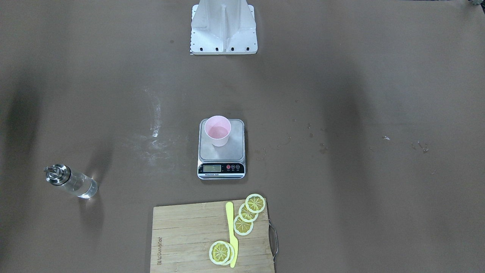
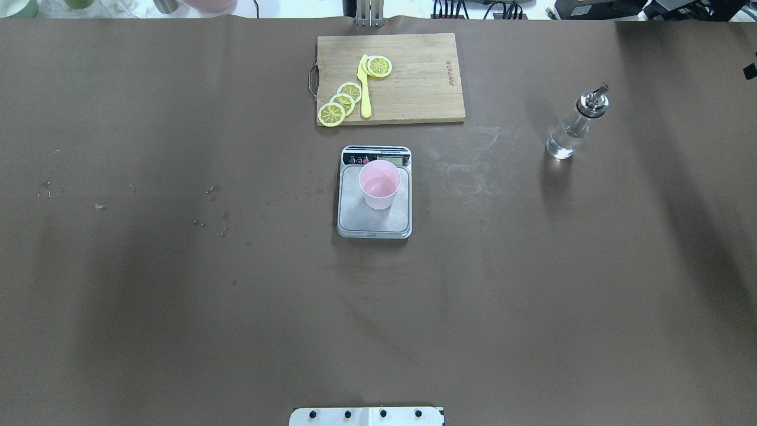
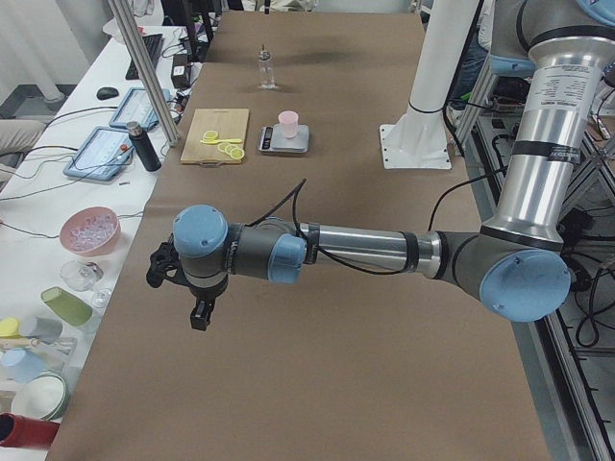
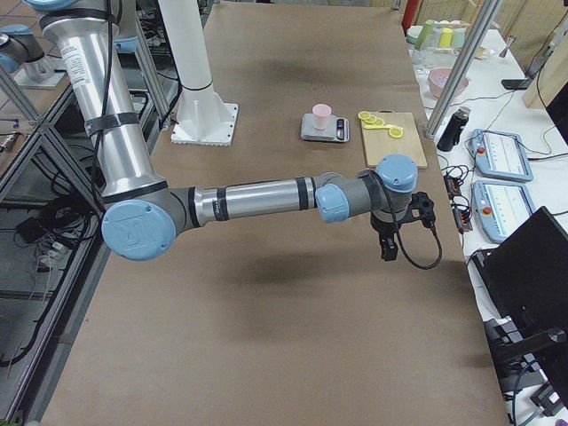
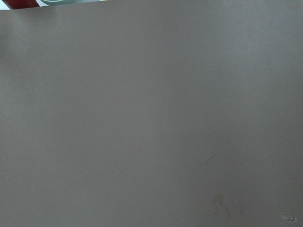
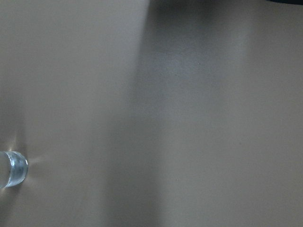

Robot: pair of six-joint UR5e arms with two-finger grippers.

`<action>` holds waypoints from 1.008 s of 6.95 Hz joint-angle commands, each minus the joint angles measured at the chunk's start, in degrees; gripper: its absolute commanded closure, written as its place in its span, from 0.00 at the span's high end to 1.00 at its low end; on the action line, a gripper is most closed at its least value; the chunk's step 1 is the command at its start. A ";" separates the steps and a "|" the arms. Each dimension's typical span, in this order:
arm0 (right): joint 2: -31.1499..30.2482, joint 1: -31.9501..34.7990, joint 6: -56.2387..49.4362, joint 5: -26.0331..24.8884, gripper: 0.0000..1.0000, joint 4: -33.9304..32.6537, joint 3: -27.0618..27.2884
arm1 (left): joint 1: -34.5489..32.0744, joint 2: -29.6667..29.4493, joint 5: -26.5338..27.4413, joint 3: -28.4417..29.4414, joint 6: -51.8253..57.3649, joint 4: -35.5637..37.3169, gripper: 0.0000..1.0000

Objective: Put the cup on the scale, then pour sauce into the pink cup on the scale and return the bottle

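Overhead exterior: tapered pink cup (image 2: 379,184) stands on steel-topped scale (image 2: 368,220); cylindrical glass bottle (image 2: 569,133) well apart. Cannot tell whether left gripper (image 3: 200,315) or right gripper (image 4: 389,249) is open.

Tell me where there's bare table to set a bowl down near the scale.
Widest bare stretch: the table between the scale and the robot's base. Also open: between scale and bottle, and on the scale's other side, though spotted with drops. Tight: the strip between scale and cutting board; the cup sits on the scale.
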 commanded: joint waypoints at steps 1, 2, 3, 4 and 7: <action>-0.67 8.61 -3.52 2.74 1.00 -6.01 1.65 | -0.50 -0.33 0.05 0.79 0.49 0.04 0.97; -3.19 10.20 -5.36 2.92 1.00 -6.46 3.49 | -0.67 -0.33 -0.04 0.35 0.31 0.04 0.97; -4.09 9.44 -5.38 2.39 1.00 -9.42 6.20 | -0.67 -0.33 -0.12 0.35 0.22 0.04 0.97; -5.32 9.60 -5.47 1.61 1.00 -11.19 8.67 | -0.85 0.11 -0.30 0.26 0.22 0.04 0.97; -10.68 9.34 -5.21 1.51 1.00 -11.21 15.01 | -1.20 6.67 -0.65 -4.21 0.66 -0.57 0.97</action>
